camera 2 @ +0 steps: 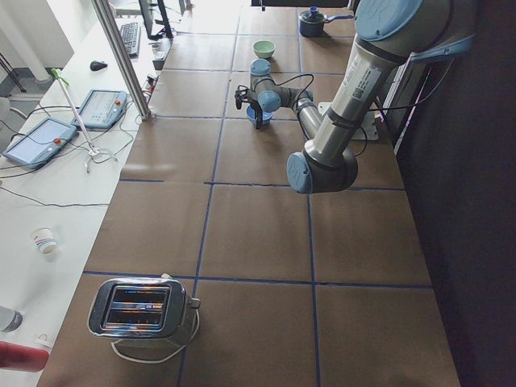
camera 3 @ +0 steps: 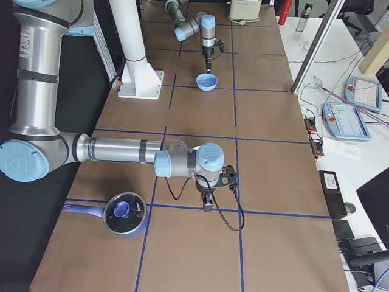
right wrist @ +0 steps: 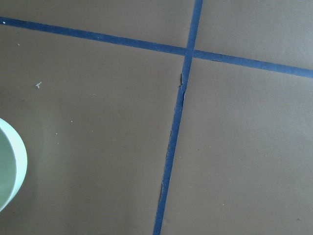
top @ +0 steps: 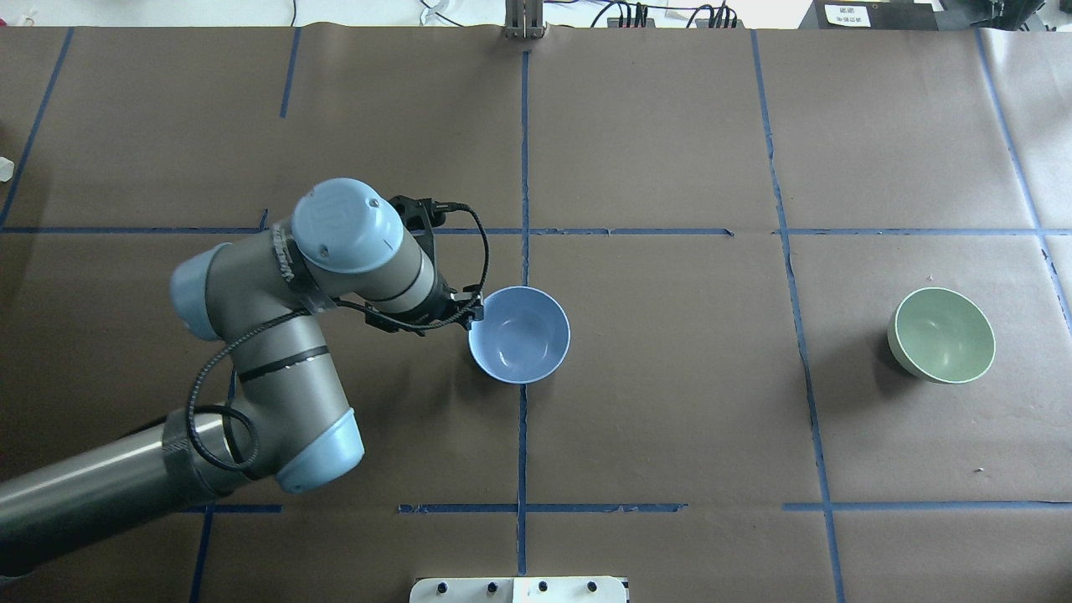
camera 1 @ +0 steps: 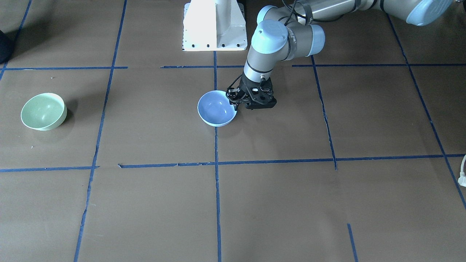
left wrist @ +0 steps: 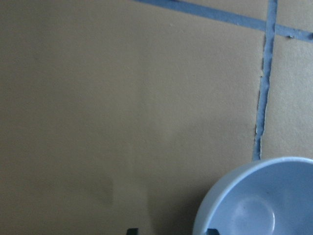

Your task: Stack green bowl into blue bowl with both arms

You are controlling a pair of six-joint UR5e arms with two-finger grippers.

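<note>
Two bowls sit upright on the table [top: 670, 419], mouths up; being round, neither gives us a long axis. We see the blue bowl [top: 519, 335] on the centre tape line. The left gripper [camera 1: 236, 102] is at its rim, jaws apart, one fingertip inside and one outside, clamping nothing. The green bowl [top: 945, 335] stands well apart, toward the robot's right. The right gripper [camera 3: 208, 205] points down near a lidded saucepan [camera 3: 124, 213]; we cannot tell its opening.

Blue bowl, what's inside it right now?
The blue bowl holds nothing; its bare bottom shows. Only a fingertip of the left gripper dips in over the rim. The strip of wall under that finger is hidden.
</note>
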